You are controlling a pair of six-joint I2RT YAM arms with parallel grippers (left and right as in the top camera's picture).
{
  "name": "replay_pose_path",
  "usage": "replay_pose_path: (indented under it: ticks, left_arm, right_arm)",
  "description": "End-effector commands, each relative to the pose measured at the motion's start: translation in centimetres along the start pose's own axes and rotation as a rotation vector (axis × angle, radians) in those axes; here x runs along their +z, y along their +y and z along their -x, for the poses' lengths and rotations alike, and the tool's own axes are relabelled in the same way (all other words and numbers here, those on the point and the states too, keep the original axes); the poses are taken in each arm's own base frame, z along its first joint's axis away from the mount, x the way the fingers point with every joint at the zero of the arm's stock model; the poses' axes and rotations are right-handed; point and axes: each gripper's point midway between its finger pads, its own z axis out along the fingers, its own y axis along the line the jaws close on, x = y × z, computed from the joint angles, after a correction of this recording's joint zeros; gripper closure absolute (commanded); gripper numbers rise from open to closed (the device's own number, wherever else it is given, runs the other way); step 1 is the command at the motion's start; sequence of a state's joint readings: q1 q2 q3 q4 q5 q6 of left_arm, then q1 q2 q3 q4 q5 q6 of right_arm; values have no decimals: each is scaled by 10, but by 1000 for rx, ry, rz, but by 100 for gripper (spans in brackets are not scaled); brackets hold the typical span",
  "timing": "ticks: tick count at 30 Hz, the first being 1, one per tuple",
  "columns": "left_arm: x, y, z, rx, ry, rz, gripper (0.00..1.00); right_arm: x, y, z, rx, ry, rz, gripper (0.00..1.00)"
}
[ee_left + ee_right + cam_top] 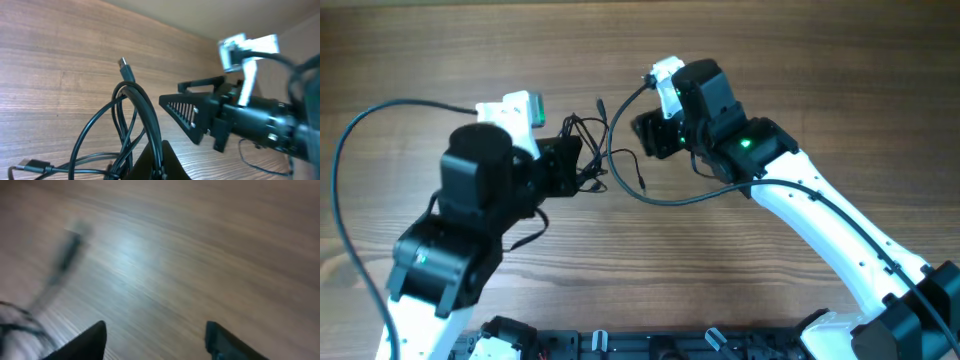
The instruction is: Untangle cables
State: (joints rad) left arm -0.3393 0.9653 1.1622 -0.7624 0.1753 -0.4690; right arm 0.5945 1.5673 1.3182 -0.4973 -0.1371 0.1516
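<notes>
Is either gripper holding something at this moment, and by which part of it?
The left gripper pinches the cables at the lower part of their bunched loops. The right gripper is open and holds nothing.

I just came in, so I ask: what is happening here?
A two-arm robot is working on tangled thin black cables. The left pincer grips the bundle, with loops and a USB plug standing above it. The right pincer is open and empty, beside the tangle. The cables are not yet separated.
</notes>
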Motion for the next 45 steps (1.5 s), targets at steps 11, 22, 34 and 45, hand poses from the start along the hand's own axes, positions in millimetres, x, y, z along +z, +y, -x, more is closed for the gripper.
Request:
replay_pose_path:
  ticks: [11,22,34,45]
  left_arm:
    - [30,-13,4,17,47,-75,96]
    - [13,-27,3,28,37,-147,96]
    - [-12,74,0,-87,-67,406,96]
    - [-53,82,7,-141,-177,430,96]
  right_arm:
    - [-2,47,12,-69,-39,250,31]
    - [28,23,3,15,-10,80,96]
    - [-20,-135,-71,382,186,-643,96]
    - [5,-50,-52,189,236,108,96]
